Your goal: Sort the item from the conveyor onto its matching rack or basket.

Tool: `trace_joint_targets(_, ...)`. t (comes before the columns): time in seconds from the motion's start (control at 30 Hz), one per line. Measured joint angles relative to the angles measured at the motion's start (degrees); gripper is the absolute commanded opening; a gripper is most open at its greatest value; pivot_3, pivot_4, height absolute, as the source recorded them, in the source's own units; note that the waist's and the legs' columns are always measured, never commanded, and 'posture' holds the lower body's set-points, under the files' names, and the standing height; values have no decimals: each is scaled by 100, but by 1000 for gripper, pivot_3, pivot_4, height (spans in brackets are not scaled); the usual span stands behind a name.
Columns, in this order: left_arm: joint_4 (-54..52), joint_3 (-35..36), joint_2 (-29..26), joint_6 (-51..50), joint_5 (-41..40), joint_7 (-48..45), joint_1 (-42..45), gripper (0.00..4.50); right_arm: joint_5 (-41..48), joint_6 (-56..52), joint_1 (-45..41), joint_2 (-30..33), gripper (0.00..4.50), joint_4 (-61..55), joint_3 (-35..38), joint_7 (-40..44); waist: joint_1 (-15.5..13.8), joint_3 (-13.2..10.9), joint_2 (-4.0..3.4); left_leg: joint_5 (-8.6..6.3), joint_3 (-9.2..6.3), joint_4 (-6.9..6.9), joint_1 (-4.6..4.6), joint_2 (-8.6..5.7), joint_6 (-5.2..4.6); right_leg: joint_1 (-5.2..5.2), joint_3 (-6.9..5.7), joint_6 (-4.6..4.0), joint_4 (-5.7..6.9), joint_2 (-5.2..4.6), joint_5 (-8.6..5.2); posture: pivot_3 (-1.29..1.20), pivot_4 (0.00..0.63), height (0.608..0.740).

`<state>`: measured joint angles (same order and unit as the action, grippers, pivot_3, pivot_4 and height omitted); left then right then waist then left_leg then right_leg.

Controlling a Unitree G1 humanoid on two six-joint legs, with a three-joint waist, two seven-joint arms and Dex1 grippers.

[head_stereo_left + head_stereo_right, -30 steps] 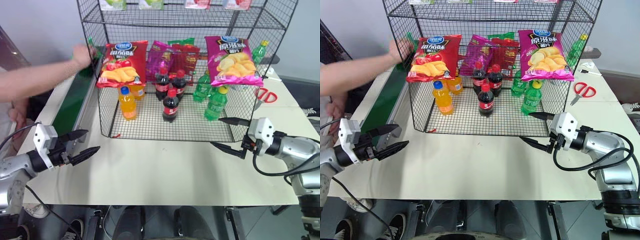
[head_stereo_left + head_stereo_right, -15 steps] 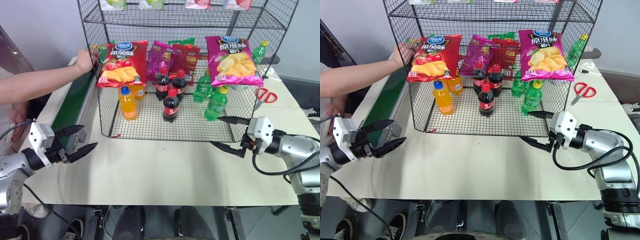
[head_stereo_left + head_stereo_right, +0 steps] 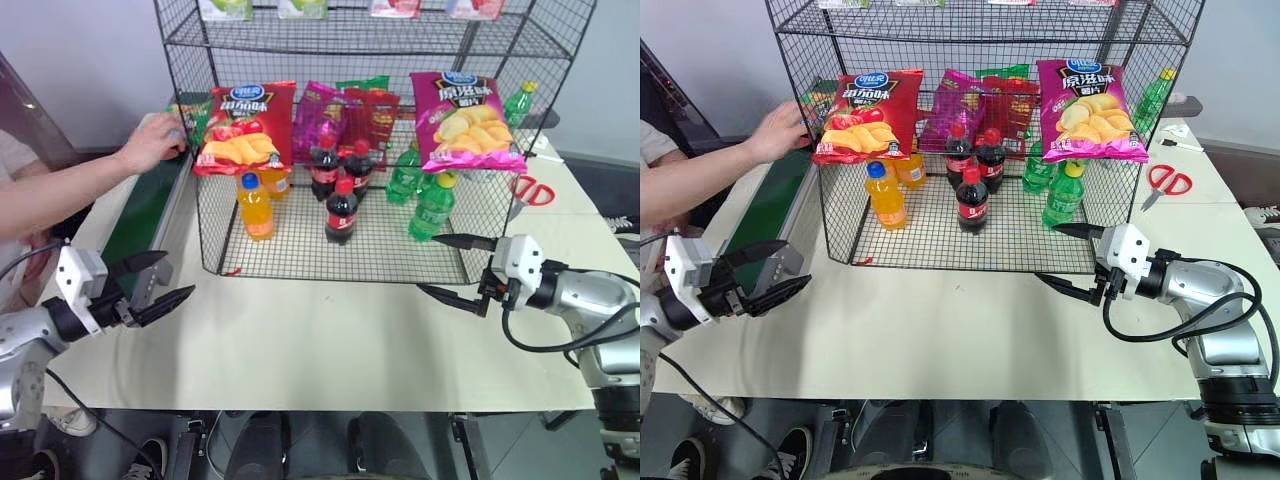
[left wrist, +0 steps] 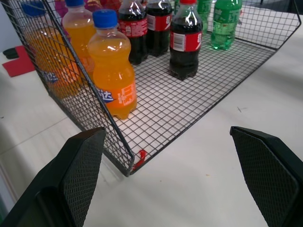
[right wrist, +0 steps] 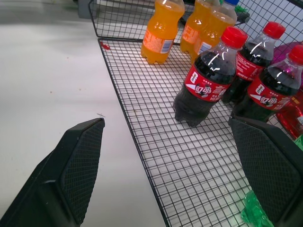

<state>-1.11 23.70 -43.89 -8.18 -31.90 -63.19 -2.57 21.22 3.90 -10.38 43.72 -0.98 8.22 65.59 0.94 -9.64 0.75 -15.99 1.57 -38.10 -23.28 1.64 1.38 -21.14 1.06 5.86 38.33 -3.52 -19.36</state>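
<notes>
Left hand [image 3: 165,283]: black fingers spread wide, holding nothing, hovering above the worktop [image 3: 330,340] edge beside the near end of the conveyor [image 3: 148,210]. Right hand [image 3: 452,268]: fingers likewise parted and empty, poised just in front of the wire rack's [image 3: 340,255] lower right corner. Rack, bottom tier: orange soda bottles [image 3: 255,208], cola bottles [image 3: 341,211], green soda bottles [image 3: 430,208], all upright. Rack, crisp tier: red crisp bag [image 3: 245,125] at left, pink-purple crisp bag [image 3: 465,120] at right, further purple and red bags between them. Scissors [image 3: 528,190], red-handled, on the worktop to the right of the rack. Item for sorting: green crisp bag [image 3: 820,100], at the far end of the conveyor, mostly hidden by a person's hand [image 3: 152,145] resting on it, well apart from both robot hands. Risks, as judged: the person's hand is on the bag, so an early reach by the left hand could strike it; the bag is shiny and slack, so a pinch at one edge could slip or crush the crisps; the rack's mesh side stands close by the belt, so a carried bag could snag on the wire or topple the bottles.
</notes>
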Motion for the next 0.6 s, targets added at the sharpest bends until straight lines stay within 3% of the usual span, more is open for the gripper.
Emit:
trace_joint_targets(0.3,-2,159,0,242,146,240,-233,4500,221,-348,-110,-193,4375,-162,-100,-51,6,0,0,0,0,0,0,1,0,-1,0,0,0,0,0,0,150,739)
trace_joint_targets(0.6,150,510,13,1579,971,847,-312,4500,971,-1439,-93,-657,4375,-1141,-500,-189,4,2,4,0,-1,1,0,1,-1,-1,0,0,-1,-2,0,0,150,739)
